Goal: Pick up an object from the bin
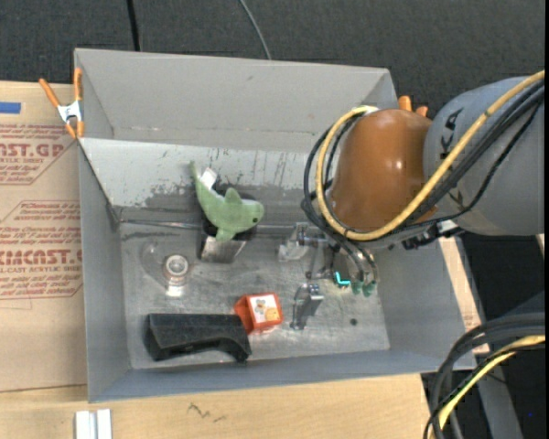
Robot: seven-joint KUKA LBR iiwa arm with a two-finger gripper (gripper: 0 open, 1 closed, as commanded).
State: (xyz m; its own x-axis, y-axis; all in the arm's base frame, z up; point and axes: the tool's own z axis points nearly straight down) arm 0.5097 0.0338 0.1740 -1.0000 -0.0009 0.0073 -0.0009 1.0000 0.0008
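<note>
Black wedge-shaped block (197, 337) is lying along the near wall of the bin (101, 245); beyond it the gripper (304, 307), open or closed impossible to tell, is hanging just beside a small orange box (259, 312), seemingly approaching and needing to centre over it.

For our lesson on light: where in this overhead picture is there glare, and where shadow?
Camera view: a soft highlight on the arm's orange cover; a pale sheen on the bin floor around the clear cup; darkness under the green plush toy.
</note>
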